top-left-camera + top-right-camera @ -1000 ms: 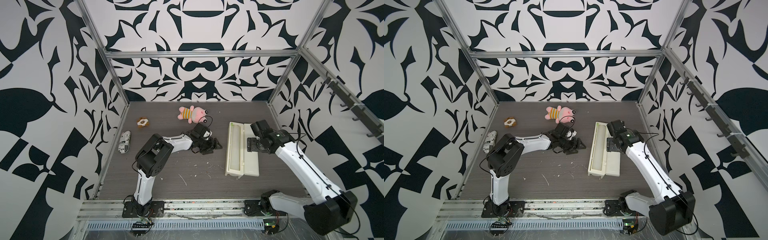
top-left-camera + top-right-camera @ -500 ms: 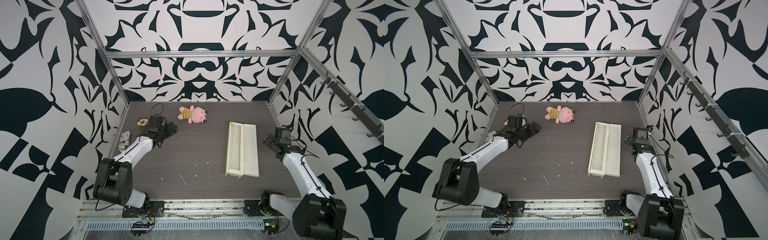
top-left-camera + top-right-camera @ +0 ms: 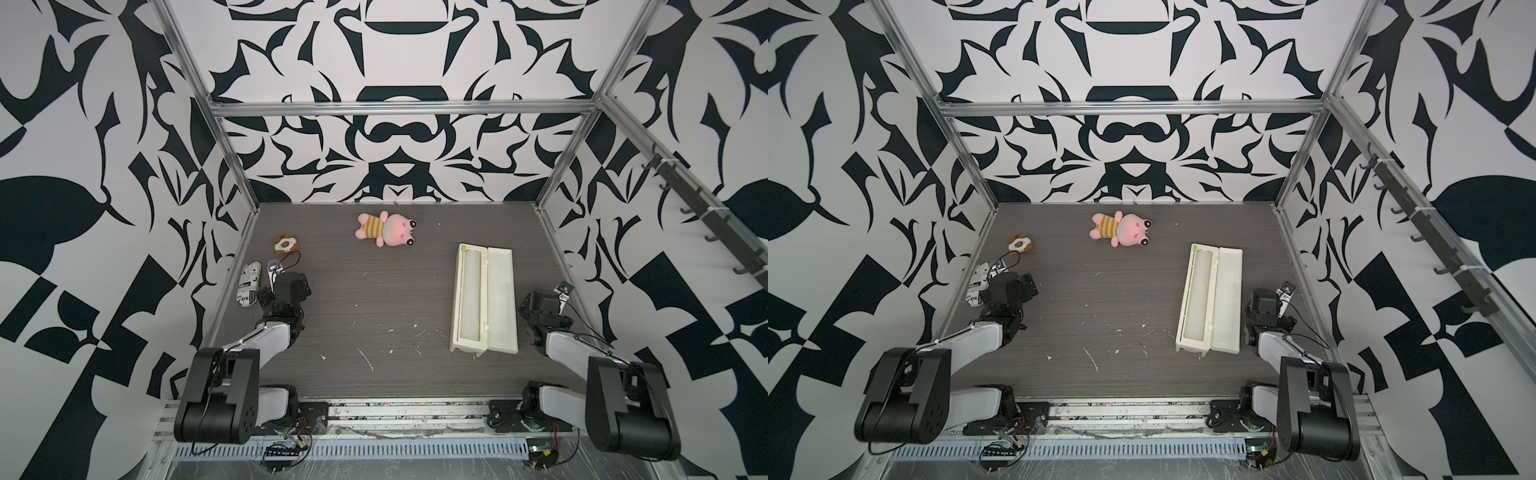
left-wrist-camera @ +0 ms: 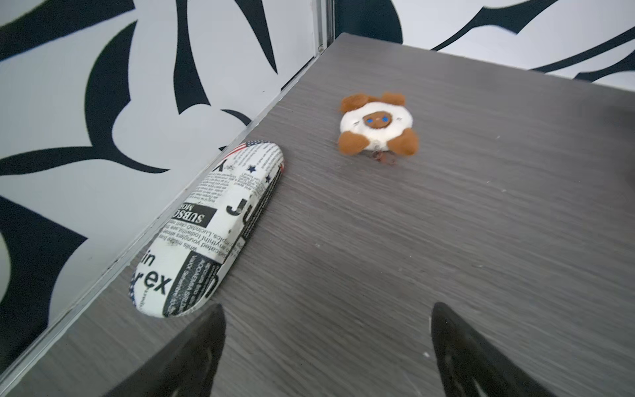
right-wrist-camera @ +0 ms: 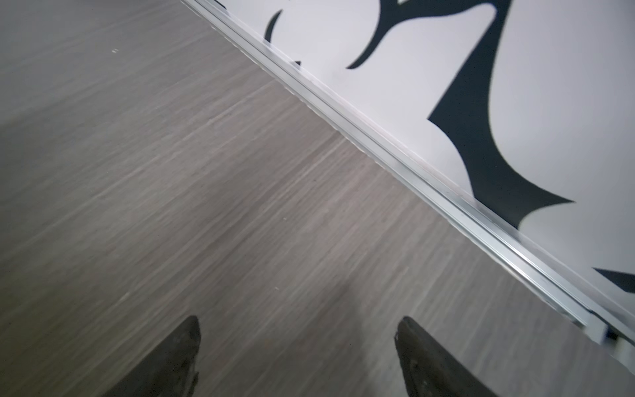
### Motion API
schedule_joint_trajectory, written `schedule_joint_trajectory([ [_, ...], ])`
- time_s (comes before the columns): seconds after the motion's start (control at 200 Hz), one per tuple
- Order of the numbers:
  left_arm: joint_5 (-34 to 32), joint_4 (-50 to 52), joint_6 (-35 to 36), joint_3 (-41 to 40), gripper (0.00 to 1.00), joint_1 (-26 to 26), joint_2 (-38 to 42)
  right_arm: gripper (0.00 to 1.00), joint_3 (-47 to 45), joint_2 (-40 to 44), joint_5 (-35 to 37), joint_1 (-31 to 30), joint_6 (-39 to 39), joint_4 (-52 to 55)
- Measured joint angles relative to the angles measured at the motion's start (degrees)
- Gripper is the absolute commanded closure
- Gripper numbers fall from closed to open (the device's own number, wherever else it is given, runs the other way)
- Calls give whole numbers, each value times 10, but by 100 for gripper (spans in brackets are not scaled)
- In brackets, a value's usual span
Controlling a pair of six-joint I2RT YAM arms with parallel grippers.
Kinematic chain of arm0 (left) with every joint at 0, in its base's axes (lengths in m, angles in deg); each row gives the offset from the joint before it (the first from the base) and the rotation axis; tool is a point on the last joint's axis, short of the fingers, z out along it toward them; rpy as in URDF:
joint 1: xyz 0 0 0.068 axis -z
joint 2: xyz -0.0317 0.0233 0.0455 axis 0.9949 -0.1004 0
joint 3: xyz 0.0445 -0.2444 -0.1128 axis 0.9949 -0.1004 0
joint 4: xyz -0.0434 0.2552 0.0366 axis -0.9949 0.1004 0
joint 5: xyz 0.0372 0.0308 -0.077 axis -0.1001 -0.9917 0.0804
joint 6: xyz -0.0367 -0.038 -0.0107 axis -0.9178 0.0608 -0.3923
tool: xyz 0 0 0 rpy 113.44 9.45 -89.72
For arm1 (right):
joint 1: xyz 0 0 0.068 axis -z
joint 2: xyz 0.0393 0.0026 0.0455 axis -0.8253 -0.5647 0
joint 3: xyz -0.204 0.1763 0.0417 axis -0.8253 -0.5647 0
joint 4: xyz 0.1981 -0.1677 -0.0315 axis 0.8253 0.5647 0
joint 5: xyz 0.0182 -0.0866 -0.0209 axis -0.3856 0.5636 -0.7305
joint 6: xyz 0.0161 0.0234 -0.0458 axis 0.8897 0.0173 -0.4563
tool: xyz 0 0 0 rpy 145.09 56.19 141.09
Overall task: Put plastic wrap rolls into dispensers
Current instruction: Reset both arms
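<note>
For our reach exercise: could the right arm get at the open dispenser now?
Probably yes: the right gripper is open, empty, and only bare table lies between it and the dispenser, though it faces the wall.

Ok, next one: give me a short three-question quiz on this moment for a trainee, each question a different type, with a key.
1. True or false: the dispenser has its lid shut.
2. Which thing lies nearest the left gripper? A) pink plush toy B) newsprint-patterned case C) dispenser
3. Fill in: the left gripper and the right gripper both stand ____, with nothing between their fingers.

Key: 1 false, the lid lies open flat beside the trough; 2 B; 3 open.
</note>
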Motion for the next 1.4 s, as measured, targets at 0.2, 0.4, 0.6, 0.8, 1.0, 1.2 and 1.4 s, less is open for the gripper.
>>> schedule_joint_trajectory([
  [0.2,37,-207,51,-36,2,-9,-106,12,-21,-64,1,-46,-43,-204],
  [0.4,57,-259,68,-33,1,-12,-133,14,-19,-128,-3,-123,-125,-287],
  [0.6,70,-255,64,-7,1,-29,-130,13,10,-192,-37,-126,-171,-329],
  [0.8,98,-227,48,1,1,-54,-130,14,24,-198,-50,-130,-189,-327],
  [1.0,110,-223,39,1,1,-61,-129,0,27,-197,-55,-132,-198,-323],
  [1.2,115,-222,36,1,1,-61,-126,0,27,-197,-58,-133,-201,-323],
  [1.4,117,-222,35,1,1,-61,-126,0,27,-197,-59,-133,-202,-323],
])
